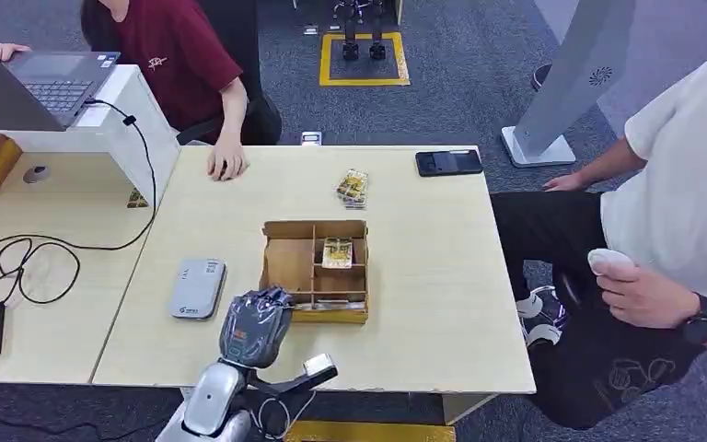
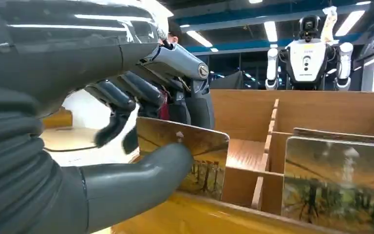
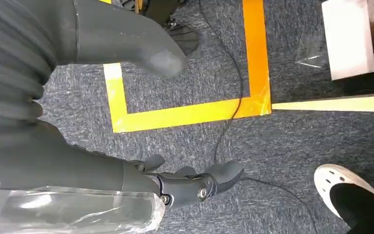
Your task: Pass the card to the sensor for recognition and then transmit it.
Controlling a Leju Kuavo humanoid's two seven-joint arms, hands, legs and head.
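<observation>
Nearest me, my left hand point(image 1: 256, 324) sits at the near left corner of the box point(image 1: 315, 269), and from the left wrist I see its thumb point(image 2: 141, 173) and fingers point(image 2: 121, 97) closed on a card point(image 2: 195, 146) standing in that corner compartment. I judge the pinch as made but the card not yet lifted clear, since its lower edge is below the box's near wall. My right hand point(image 3: 190, 185) hangs over the carpet by yellow floor tape, fingers loosely apart and holding nothing.

Just left of the box, the grey sensor point(image 1: 197, 287) lies flat on the tabletop point(image 1: 423, 322), near my left hand. Nothing has been presented to it as far as I can tell, so lifting, scanning and handing on all remain.

Farther in, a second card point(image 1: 337, 252) lies in a middle compartment. Beyond the box a small card stack point(image 1: 353, 187) rests on the tabletop, and a phone point(image 1: 448, 162) lies at the far right edge. One person's hand point(image 1: 227, 164) rests on the far side; another person point(image 1: 672, 230) sits at right.
</observation>
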